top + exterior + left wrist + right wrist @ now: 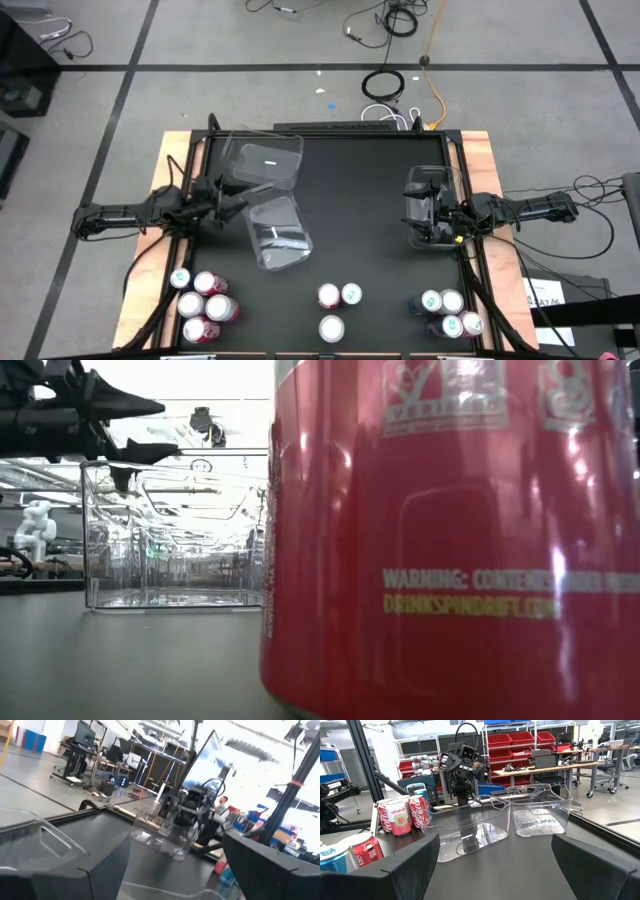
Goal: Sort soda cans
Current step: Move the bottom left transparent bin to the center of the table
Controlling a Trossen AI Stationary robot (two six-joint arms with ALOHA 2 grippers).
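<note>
Soda cans stand upright along the table's near edge in three groups: several red and pink ones with one teal at near left point(205, 303), three in the middle point(338, 305), several at near right point(450, 312). One red can point(450, 540) fills the right half of the low view. My left gripper point(232, 202) is open between two clear bins, and a clear rim point(170, 892) shows between its fingers. My right gripper point(428, 212) is open at the table's right side, above a third clear bin point(424, 195). Neither gripper is near a can.
Two clear plastic bins sit left of centre, one farther point(265, 160) and one nearer point(278, 232), the nearer turned at an angle. Bare black table point(360, 200) lies between the arms. Cables lie on the floor beyond the far edge.
</note>
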